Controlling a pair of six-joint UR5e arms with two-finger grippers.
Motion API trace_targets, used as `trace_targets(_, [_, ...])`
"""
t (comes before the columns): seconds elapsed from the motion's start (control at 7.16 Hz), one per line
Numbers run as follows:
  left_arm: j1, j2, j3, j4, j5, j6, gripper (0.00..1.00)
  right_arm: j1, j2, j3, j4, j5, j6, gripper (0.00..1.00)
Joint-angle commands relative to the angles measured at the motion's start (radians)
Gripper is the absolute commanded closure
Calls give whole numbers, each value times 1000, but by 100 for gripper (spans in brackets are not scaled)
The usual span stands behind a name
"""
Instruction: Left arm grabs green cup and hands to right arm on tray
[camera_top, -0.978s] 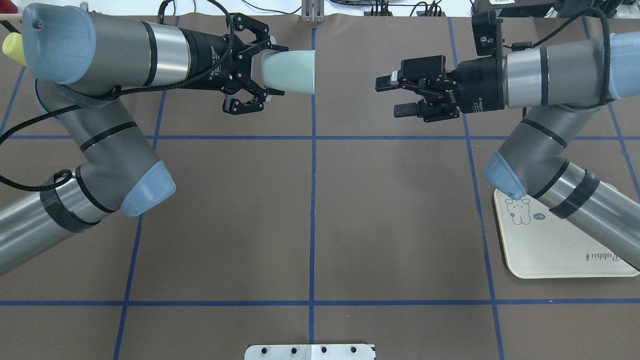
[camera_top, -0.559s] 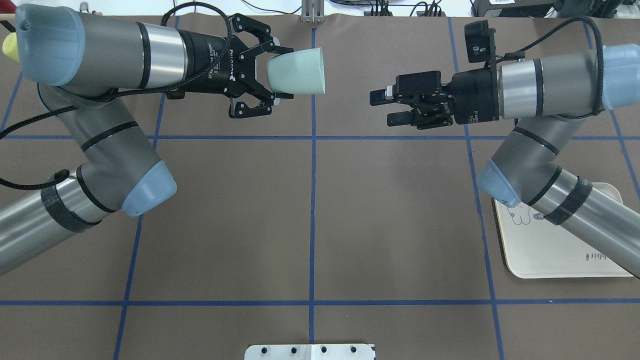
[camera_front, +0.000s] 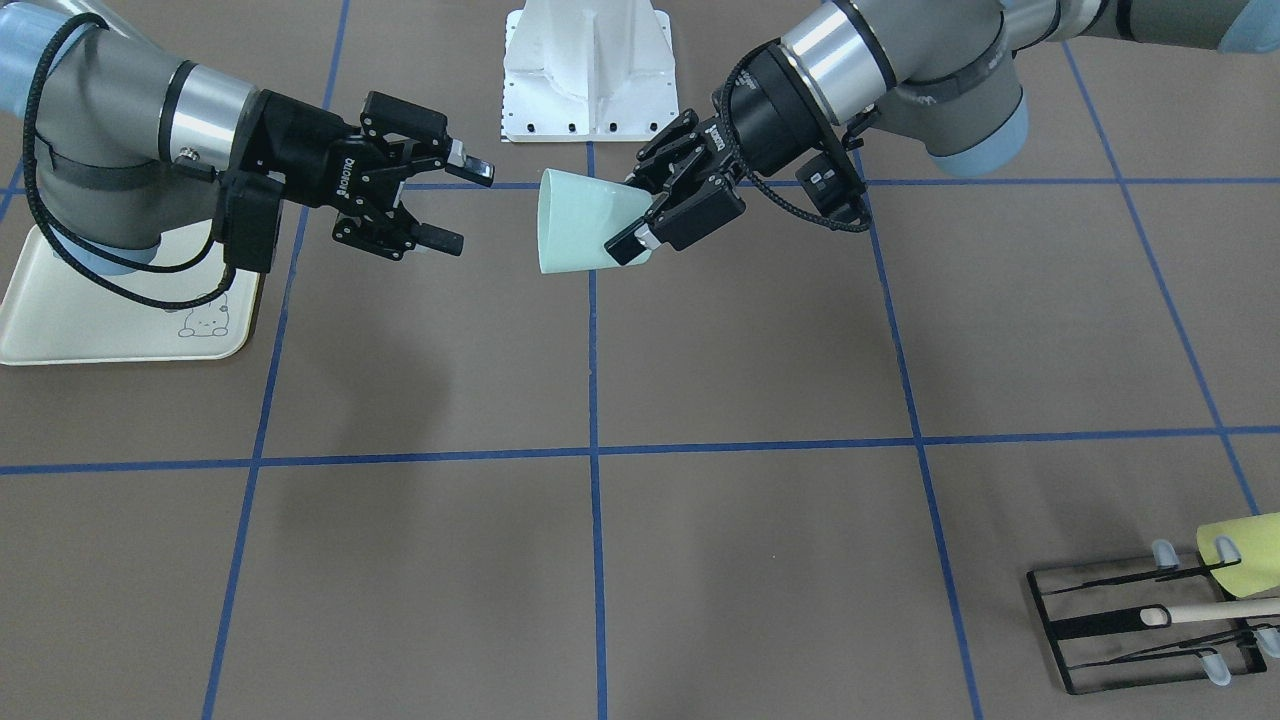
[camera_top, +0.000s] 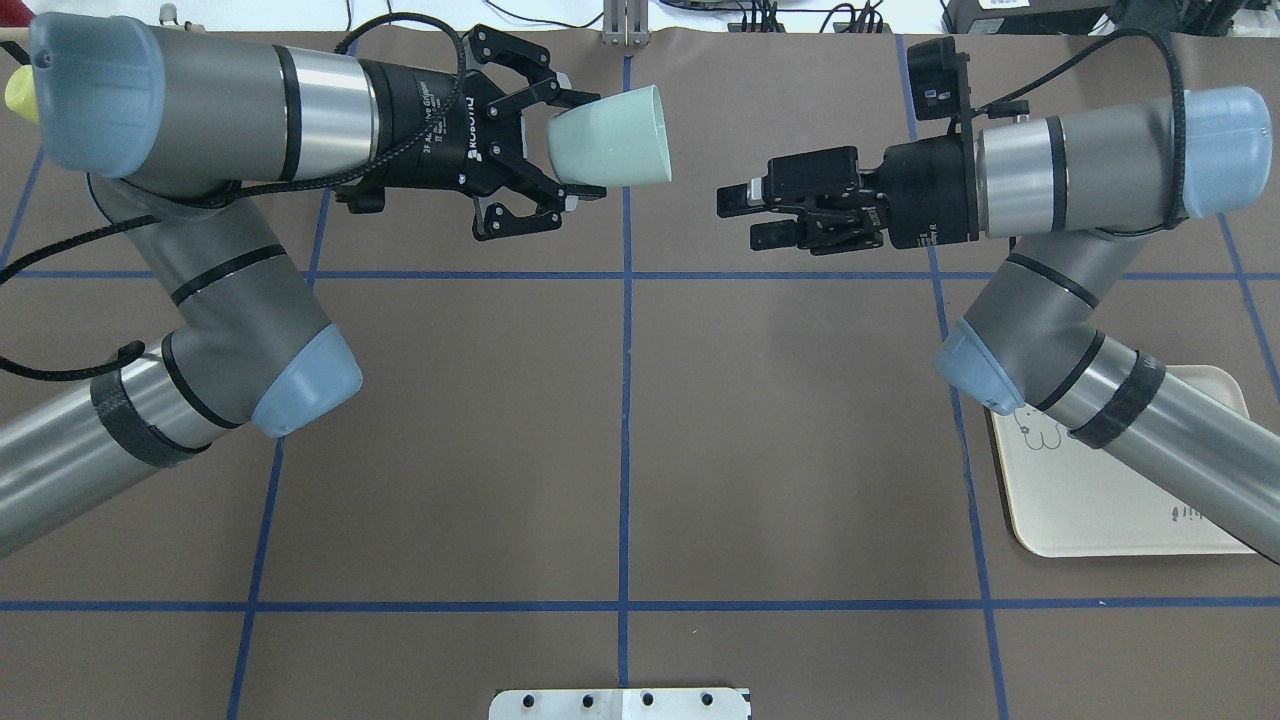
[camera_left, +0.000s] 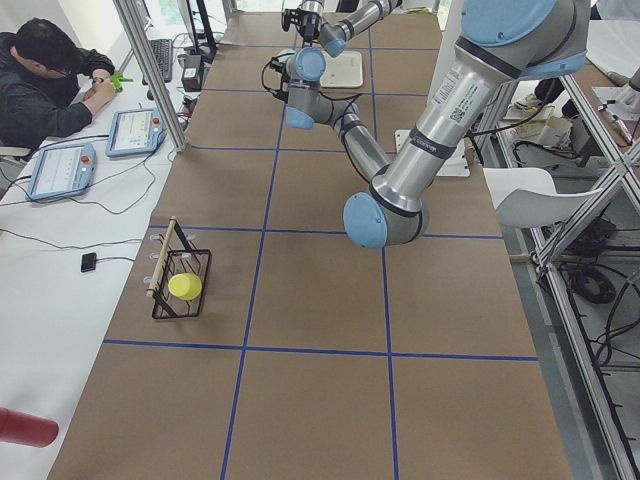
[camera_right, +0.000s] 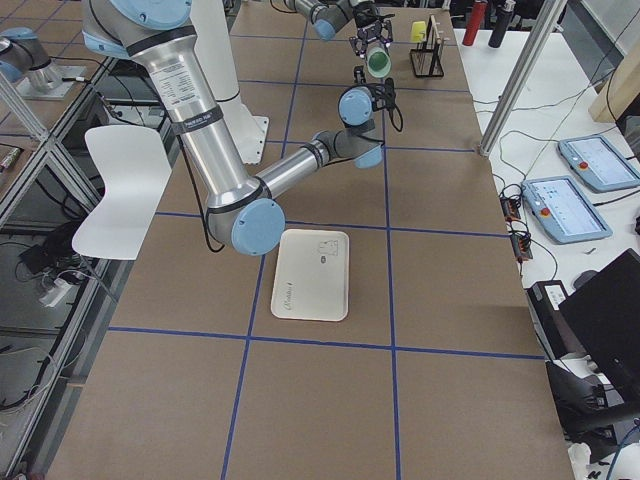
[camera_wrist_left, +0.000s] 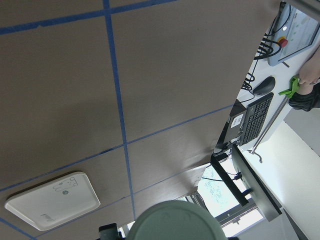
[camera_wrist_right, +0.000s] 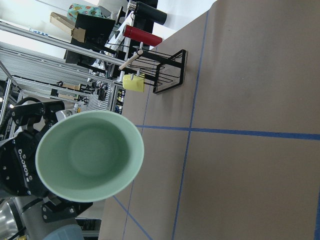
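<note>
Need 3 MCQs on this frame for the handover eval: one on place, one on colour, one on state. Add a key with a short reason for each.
1. The green cup is:
A. lying on the tray
B. held off the table in the left tool
C. standing on the table

2. The other cup, on the wire rack, is:
A. yellow-green
B. red
C. blue

3. The right tool is:
A. shut on the green cup
B. open, apart from the green cup
C. shut and empty

Key:
1 B: the left tool's fingers clamp the cup near its base, with its mouth towards the right tool.
2 A: the front-facing view shows it yellow-green at the rack.
3 B: its fingers are spread, and there is a gap between them and the cup's rim.
</note>
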Motion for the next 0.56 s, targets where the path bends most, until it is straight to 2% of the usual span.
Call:
trace_targets(0.0, [18, -4, 0, -8, 0, -5, 75, -3, 8, -3, 0, -2, 0, 11])
trace_targets(0.42, [52, -6, 0, -12, 0, -5, 75, -1, 9, -4, -1, -8, 0, 11])
